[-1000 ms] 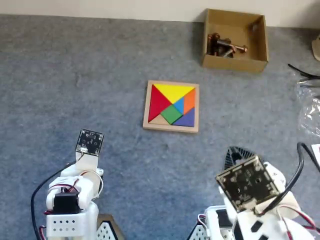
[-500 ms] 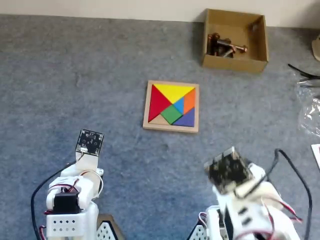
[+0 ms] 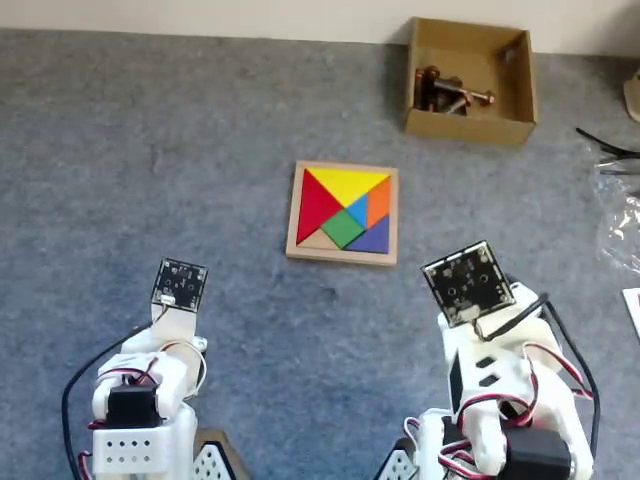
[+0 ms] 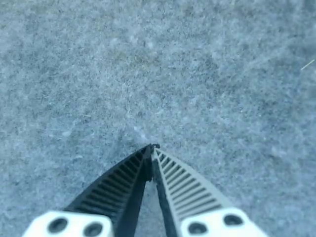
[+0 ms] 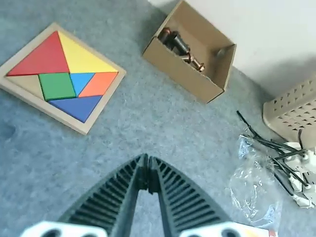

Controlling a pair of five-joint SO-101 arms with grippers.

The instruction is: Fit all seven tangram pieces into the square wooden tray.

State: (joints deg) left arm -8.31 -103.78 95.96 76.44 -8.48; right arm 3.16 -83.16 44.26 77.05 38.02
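The square wooden tray (image 3: 340,256) is sitting in the middle of the table (image 3: 150,150) with the coloured pieces (image 3: 345,186) lying flat inside. The left gripper (image 4: 152,148) and right gripper (image 5: 147,160) are both pinching shut on nothing near the front edge. A careless poke could be knocking a piece loose. A cardboard box (image 3: 468,122) is waiting by the back edge, well apart, blocking nothing.

Overhead view, right wrist sharing tray (image 3: 340,257)
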